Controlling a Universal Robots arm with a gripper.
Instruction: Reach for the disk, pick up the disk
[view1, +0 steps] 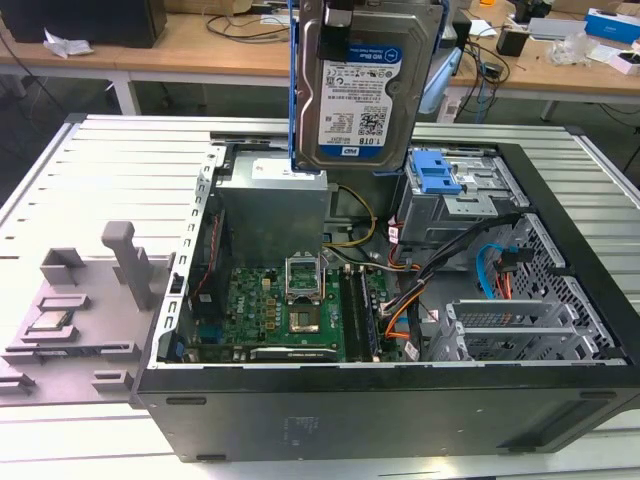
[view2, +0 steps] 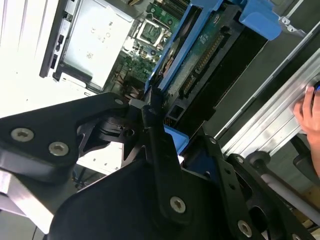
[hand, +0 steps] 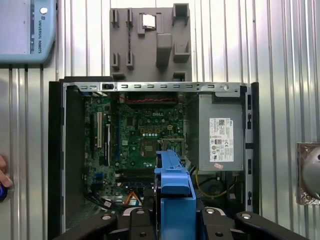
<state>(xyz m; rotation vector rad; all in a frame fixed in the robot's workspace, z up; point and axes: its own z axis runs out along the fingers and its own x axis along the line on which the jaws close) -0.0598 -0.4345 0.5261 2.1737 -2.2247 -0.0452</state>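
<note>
Nearest in the exterior view lay the open black metal computer case, on its side on a ribbed silver metal table. At the exterior view's left of the case sat a grey plastic parts fixture holding a small square silver processor chip. Inside the case, the green motherboard lay flat at the near side. The silver box-shaped power supply stood farther back, and a blue ridged plastic latch piece sat on the drive cage toward the exterior view's right.

Above the far part of the case, clear of it, hung the flat rectangular silver disk, upright, its white-and-blue label facing the camera and a blue plastic bracket along its edges. In the second wrist view the black gripper was clamped on the disk, its fingers closed against the bracketed edge. A person's hand was over the table, apart from the case. Farthest stood wooden desks strewn with cables.
</note>
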